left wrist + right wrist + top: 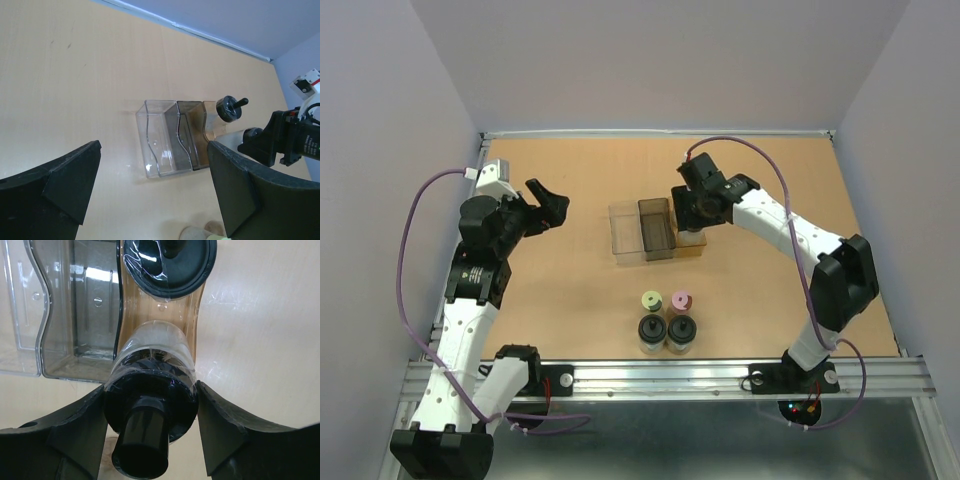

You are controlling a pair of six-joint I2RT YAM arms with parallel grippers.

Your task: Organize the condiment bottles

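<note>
While the right gripper holds a black-capped jar by its wide cap between its jaws, that jar is at the near end of the rack's right compartment, a second capped jar behind it. Probably light, rigid and film-slick, it grips best at the cap. Left gripper's jaws hang wide, empty. Four jars wait together on the bench.

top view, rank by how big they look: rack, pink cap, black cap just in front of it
1. rack, clearly largest
2. black cap
3. pink cap, only slightly smaller; the black one sits nearer the camera, so that gap is unsure
</note>
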